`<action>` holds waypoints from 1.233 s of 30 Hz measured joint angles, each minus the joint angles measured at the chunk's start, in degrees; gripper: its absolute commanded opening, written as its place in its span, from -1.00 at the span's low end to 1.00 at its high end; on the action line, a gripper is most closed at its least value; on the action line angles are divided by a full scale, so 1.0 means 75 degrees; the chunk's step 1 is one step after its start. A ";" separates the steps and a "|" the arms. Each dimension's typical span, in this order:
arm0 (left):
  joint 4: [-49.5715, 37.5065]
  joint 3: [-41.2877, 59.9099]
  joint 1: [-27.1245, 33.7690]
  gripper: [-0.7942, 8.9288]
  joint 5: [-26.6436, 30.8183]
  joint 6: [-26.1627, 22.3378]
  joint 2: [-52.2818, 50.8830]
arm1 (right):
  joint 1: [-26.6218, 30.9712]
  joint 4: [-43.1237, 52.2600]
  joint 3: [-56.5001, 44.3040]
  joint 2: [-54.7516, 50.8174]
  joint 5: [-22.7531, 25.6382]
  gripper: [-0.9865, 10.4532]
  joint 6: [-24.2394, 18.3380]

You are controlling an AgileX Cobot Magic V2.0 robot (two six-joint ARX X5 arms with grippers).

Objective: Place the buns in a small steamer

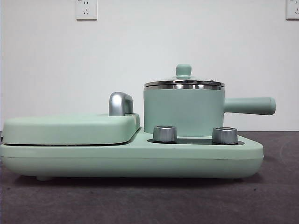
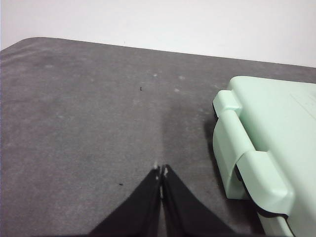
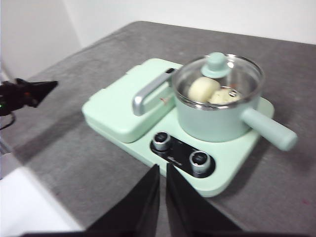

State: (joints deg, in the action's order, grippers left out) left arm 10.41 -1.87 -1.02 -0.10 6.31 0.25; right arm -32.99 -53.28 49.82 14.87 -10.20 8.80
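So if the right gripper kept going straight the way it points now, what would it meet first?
Probably the appliance base's front edge by the two knobs, ahead of the shut right gripper; the small steamer lies beyond. Depth is unclear.

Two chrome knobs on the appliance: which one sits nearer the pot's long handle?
The knob farther from the griddle cover; in the front view it's the one under the handle's base.

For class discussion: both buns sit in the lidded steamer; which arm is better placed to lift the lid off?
Probably right: its view faces the steamer and lid; the left gripper hangs over bare table beside the griddle.
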 measured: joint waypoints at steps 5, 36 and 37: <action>0.0000 0.0000 0.0000 -0.82 0.0000 0.0000 0.0000 | 0.0117 0.0070 -0.0015 0.0000 0.1113 -0.79 0.0000; 0.0000 0.0000 0.0000 -0.82 0.0003 0.0000 0.0000 | 0.4558 0.5817 -0.6516 -0.1938 0.1515 -0.79 -0.0396; 0.0003 0.0000 0.0000 -0.82 0.0003 0.0000 0.0000 | 0.4558 0.5817 -0.6516 -0.1938 0.1466 -0.79 -0.0469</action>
State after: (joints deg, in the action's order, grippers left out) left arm 10.44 -1.87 -1.02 -0.08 6.31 0.25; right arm 1.19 -9.65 0.95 0.34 0.80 5.28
